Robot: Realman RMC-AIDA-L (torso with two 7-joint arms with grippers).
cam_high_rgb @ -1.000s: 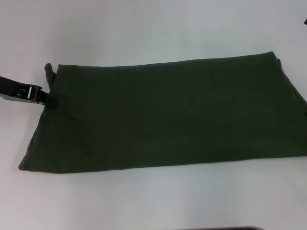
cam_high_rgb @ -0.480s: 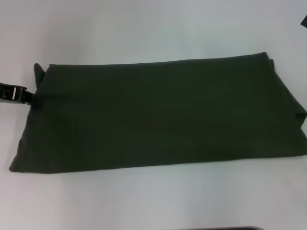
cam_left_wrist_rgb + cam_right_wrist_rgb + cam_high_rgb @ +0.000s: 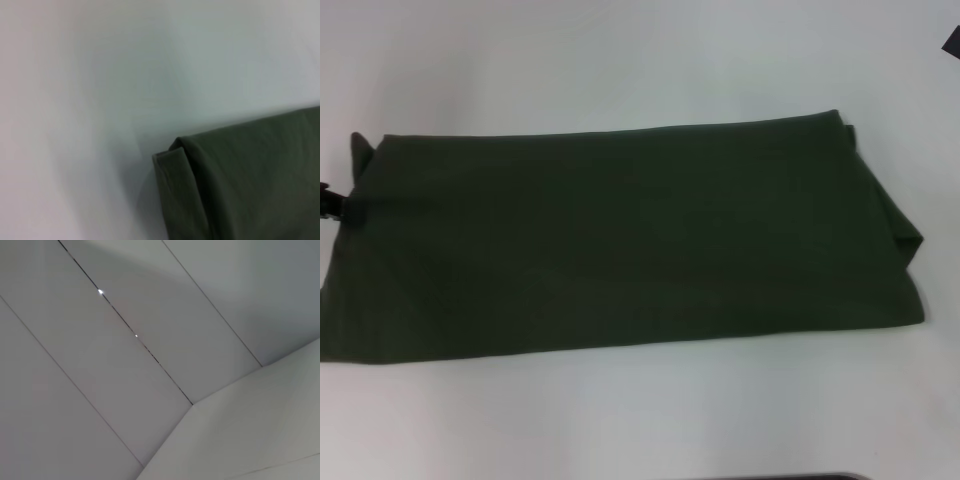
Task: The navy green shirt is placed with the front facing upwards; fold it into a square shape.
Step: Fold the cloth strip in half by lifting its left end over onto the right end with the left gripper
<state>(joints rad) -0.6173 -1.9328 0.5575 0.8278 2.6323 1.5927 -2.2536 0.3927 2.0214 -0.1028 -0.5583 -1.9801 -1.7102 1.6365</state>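
The navy green shirt (image 3: 630, 240) lies on the white table as a long dark olive band, folded over so that no lettering shows. Its right end has a folded corner (image 3: 905, 240). At the far left edge of the head view, my left gripper (image 3: 330, 206) is shut on the shirt's left end, and only a small dark part of it shows. The left wrist view holds a rolled corner of the shirt (image 3: 175, 155) against the table. My right gripper (image 3: 952, 40) is only a dark sliver at the top right edge, away from the shirt.
White table (image 3: 640, 420) surrounds the shirt in front and behind. A dark strip (image 3: 780, 477) runs along the near edge. The right wrist view shows only pale wall panels (image 3: 125, 365).
My left gripper has pulled to the left, almost out of the head view. The whole shirt has slid left with it, and its right end has come away from the right edge.
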